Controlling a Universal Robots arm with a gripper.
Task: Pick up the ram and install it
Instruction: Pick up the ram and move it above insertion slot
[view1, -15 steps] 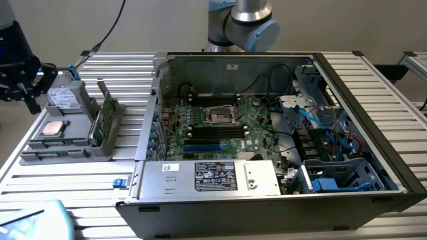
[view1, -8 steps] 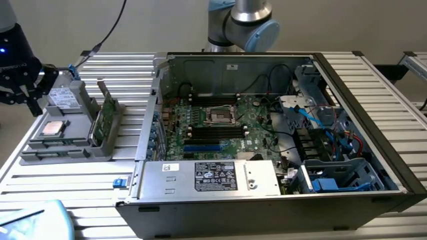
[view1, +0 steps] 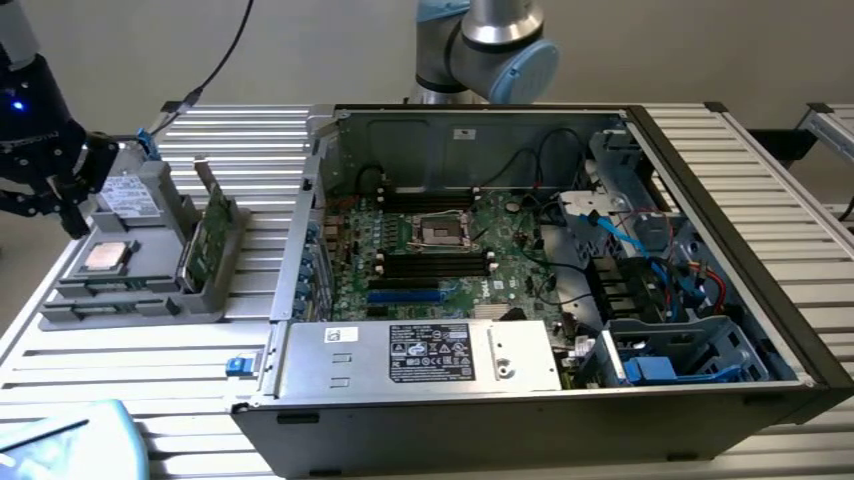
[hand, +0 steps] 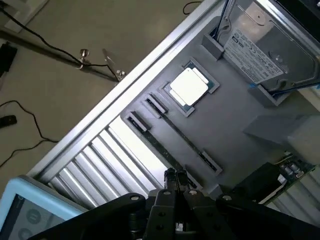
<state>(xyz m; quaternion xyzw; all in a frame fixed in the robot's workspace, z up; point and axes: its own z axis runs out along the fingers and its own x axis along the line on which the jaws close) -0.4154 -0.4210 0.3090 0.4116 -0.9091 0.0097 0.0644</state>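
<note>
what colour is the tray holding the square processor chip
Grey tray; the chip is silver. Wrist view shows it best.

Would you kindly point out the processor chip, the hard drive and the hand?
processor chip (hand: 189, 87): wrist view, middle of its silver lid.
hard drive (hand: 257, 52): wrist view, its white label.
hand (hand: 175, 176): wrist view, between its shut fingertips.

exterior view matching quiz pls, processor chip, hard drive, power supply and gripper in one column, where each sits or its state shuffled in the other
Things:
1 processor chip
2 hard drive
3 power supply
4 gripper

Places or states:
a inside the computer case
b shut, above the grey tray edge
c flat in a square tray recess
d held in a tray bracket

Pairs: 1-c, 2-d, 3-a, 4-b
</note>
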